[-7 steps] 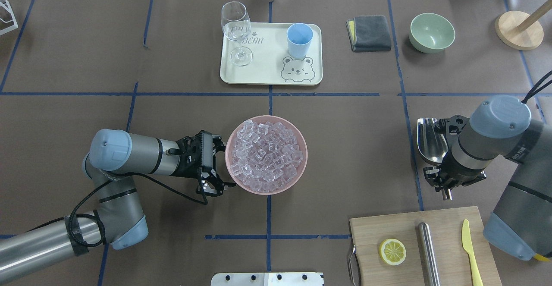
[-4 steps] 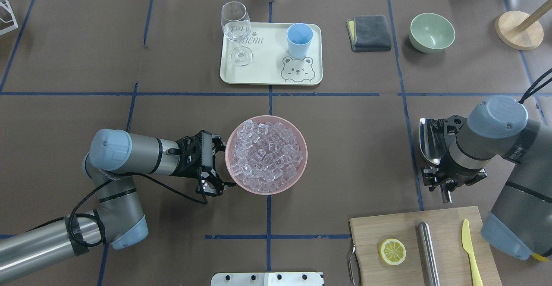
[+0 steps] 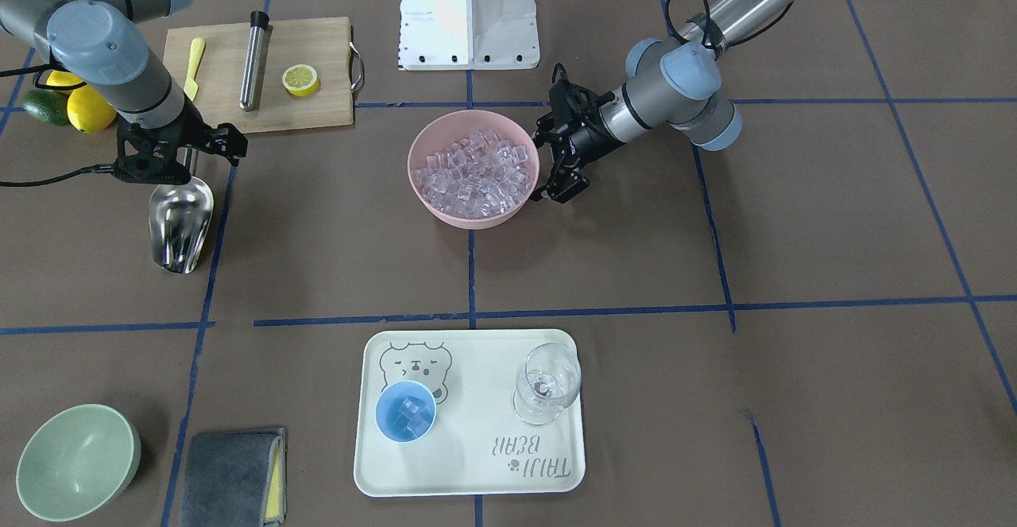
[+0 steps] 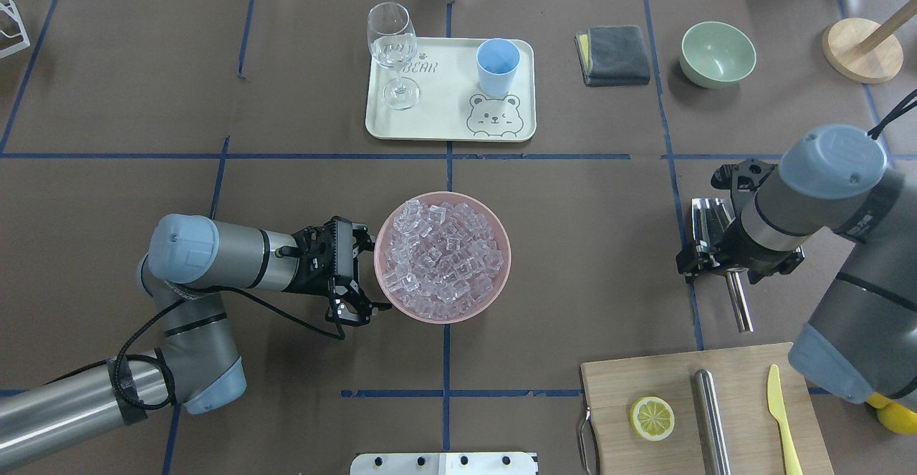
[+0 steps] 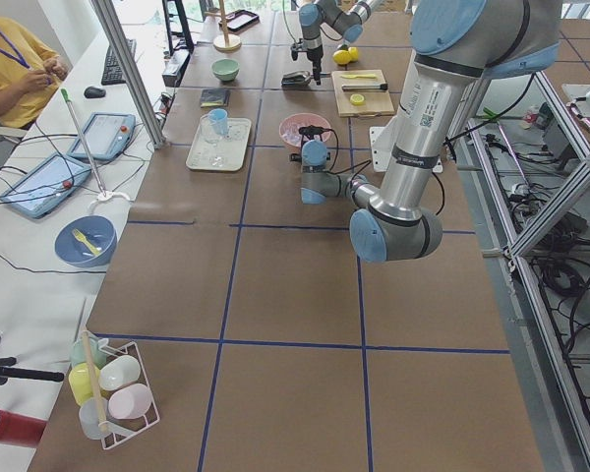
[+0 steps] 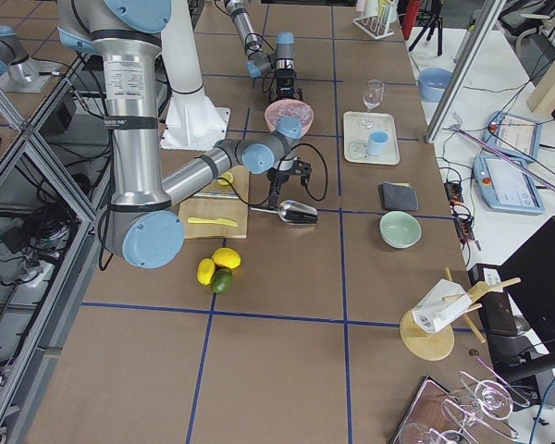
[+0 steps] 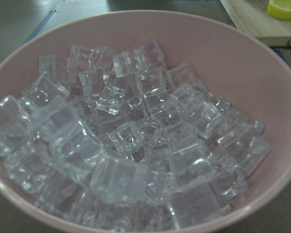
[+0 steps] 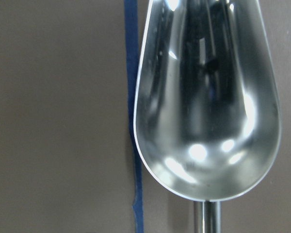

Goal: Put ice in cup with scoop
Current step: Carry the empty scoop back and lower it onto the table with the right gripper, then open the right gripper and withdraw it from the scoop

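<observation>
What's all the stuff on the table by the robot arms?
tray: one, cream, far middle
cup: one, light blue, on tray
wine glass: one, clear, on tray
pink bowl: one, pink, middle
ice: many, clear, in pink bowl, few in cup
scoop: one, steel, right side
cloth: one, grey, beside tray
green bowl: one, pale green, beside cloth
cutting board: one, wood, holds lemon half, steel cylinder, yellow knife
whole fruit: two yellow, one green, beside board
wooden stand: one, tan, far right
left fingers: two, black, open beside pink bowl
right fingers: two, black, over scoop handle
</observation>
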Available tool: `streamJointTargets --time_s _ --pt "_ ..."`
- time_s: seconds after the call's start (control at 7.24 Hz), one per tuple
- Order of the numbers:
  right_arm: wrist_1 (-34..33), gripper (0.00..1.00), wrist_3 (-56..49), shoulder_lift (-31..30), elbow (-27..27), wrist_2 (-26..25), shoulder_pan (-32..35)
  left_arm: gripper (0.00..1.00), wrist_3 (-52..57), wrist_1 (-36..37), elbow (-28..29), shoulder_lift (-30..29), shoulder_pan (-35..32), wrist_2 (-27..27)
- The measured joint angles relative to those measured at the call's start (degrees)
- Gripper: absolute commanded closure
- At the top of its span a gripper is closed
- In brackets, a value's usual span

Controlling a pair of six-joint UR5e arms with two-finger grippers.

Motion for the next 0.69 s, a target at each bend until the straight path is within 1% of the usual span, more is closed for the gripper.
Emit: streamJointTargets --time_s 0.14,0.28,0.55,0.69 --pt "-0.2 0.00 -3.7 0.7 0.0 0.1 3.5 0.00 0.0 0.0 0.0 0.0 0.0 0.0" --pt "-0.5 0.00 -10.6 0.8 -0.4 0.3 7.5 0.00 0.0 0.0 0.0 0.1 0.0 0.0" --pt "-0.7 0.00 -27.3 -1.6 -2.7 1.7 17.4 0.00 0.0 0.0 0.0 0.1 0.0 0.0" --pt "-0.6 0.00 -37.3 -3.6 -4.9 3.7 23.3 0.00 0.0 0.0 -0.1 0.2 -0.1 0.0"
